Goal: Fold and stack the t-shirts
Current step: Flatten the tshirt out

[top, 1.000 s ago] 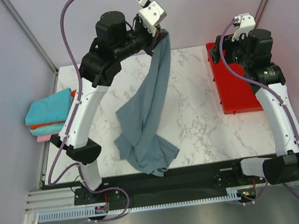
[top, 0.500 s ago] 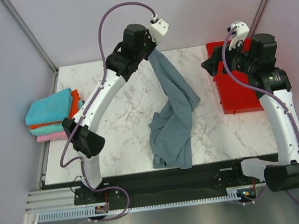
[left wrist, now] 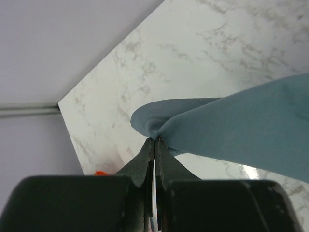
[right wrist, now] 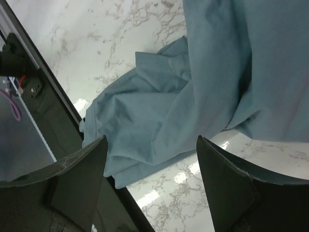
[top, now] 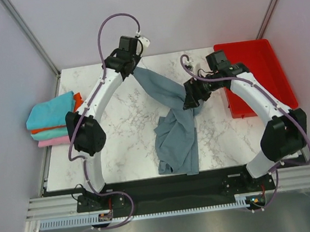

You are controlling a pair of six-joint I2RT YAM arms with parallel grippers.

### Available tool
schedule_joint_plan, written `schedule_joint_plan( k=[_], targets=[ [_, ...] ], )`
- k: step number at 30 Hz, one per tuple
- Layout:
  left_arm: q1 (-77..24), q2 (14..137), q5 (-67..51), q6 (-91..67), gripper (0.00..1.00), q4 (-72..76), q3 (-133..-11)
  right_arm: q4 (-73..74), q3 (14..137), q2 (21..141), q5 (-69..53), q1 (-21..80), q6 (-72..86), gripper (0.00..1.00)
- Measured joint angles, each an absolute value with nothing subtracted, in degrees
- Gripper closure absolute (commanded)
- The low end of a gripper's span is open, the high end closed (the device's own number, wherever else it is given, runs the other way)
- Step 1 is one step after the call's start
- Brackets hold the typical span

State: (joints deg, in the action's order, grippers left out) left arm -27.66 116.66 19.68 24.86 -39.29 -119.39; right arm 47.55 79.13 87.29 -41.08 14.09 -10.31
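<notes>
Now the right gripper (right wrist: 152, 144), jaws wide apart, has swung from the red tray (top: 255, 58) over the grey-blue shirt (top: 176, 139), which the left gripper (left wrist: 154, 141), lowered, still clamps above the counter's (top: 127, 125) far edge (rest trailing to the near edge); sleeves are lost in folds.

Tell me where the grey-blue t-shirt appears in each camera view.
Top external: the grey-blue t-shirt is at centre, running from the left gripper down to the near edge.
Left wrist: right side, pinched in that gripper.
Right wrist: centre and upper right, below the open right gripper.
Shared landmark: the marble table.
</notes>
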Motion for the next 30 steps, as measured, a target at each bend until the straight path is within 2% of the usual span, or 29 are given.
schedule_joint_plan(
  k=[6,13,22,30],
  targets=[
    [-23.6,117.0,24.3,23.9,0.98,-41.1,-116.0,50.7,83.4,93.1,-43.2,20.3,-14.8,0.20],
    [-23.6,117.0,25.4,23.4,0.98,-41.9,-112.9,55.0,79.9,100.4,-49.5,26.6,-19.3,0.21],
    [-23.0,117.0,25.4,23.4,0.98,-41.9,-112.9,70.6,78.7,116.6,-54.1,26.3,-29.8,0.24],
    [-22.1,116.7,25.4,23.4,0.98,-41.8,-112.3,73.3,80.1,121.2,-50.5,22.9,-27.8,0.16]
  ],
)
